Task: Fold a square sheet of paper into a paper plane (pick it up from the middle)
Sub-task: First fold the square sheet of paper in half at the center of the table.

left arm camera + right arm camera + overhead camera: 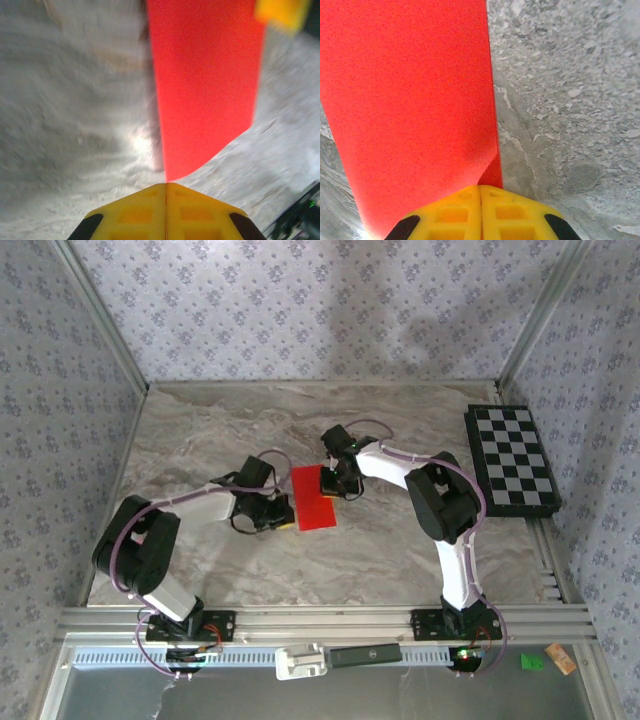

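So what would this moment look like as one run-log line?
left gripper: shut on red paper | right gripper: shut on red paper | paper: spans between both grippers

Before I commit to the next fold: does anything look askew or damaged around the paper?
The red sheet has a small buckle just ahead of the right gripper, which is shut on its edge. Nothing else stands out.

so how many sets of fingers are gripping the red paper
2. The left fingers are shut on the red paper at its near left corner; the right fingers are shut on its far right side.
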You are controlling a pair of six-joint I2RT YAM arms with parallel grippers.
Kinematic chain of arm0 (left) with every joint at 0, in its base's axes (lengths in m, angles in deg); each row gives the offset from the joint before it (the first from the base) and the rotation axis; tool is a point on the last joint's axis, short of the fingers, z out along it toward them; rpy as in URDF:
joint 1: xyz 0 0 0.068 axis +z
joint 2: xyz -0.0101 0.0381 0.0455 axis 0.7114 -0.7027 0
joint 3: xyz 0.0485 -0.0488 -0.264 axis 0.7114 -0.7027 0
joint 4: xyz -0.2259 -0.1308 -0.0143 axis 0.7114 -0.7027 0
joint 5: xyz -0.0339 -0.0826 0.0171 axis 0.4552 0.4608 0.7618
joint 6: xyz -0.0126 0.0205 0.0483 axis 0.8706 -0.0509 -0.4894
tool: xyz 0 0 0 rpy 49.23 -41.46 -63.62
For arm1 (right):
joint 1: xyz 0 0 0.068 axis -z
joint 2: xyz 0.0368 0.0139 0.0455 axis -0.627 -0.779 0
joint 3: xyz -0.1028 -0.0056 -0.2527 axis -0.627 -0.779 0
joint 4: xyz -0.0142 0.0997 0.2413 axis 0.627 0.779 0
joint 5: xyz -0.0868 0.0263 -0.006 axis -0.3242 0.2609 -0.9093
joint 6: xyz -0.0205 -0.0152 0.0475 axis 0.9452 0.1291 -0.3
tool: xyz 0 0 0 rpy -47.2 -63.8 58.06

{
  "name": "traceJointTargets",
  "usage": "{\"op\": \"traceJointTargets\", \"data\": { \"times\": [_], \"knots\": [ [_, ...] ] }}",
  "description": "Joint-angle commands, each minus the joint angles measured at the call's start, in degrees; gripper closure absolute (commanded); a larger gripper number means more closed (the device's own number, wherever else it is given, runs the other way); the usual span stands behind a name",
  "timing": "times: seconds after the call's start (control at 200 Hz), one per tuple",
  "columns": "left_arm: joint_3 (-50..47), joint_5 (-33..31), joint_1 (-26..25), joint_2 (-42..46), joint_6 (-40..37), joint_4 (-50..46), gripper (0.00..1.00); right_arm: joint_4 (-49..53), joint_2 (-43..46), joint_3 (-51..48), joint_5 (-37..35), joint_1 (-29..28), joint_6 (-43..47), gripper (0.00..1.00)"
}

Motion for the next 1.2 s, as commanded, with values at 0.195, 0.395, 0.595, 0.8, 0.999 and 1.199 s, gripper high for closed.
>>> {"op": "traceJointTargets", "data": {
  "times": [0.195,0.395,0.595,0.8,0.999,1.199],
  "knots": [
    [8.77,3.68,2.96,-6.97,7.77,13.76,0.9,-5.88,3.74,0.15,1.39,2.84,-4.55,0.87],
    [10.1,5.84,2.78,-11.72,12.01,17.97,0.83,-12.85,11.56,-7.22,4.05,4.51,-5.24,0.73],
    [11.64,5.26,2.6,-15.3,13.5,17.76,0.82,-16.65,15.01,-13.96,5.26,6.66,-7.5,0.67],
    [10.7,3.06,2.6,-17.82,14.11,17.59,0.81,-16.73,15.07,-18.72,7.55,6.51,-8.83,0.57],
    [10.19,0.77,2.69,-20.0,16.88,15.44,0.81,-17.65,14.72,-21.3,10.32,6.22,-9.77,0.57],
    [9.75,-0.2,2.82,-21.07,18.22,12.68,0.82,-17.52,14.63,-22.23,13.74,5.74,-8.93,0.55]
  ]
}}
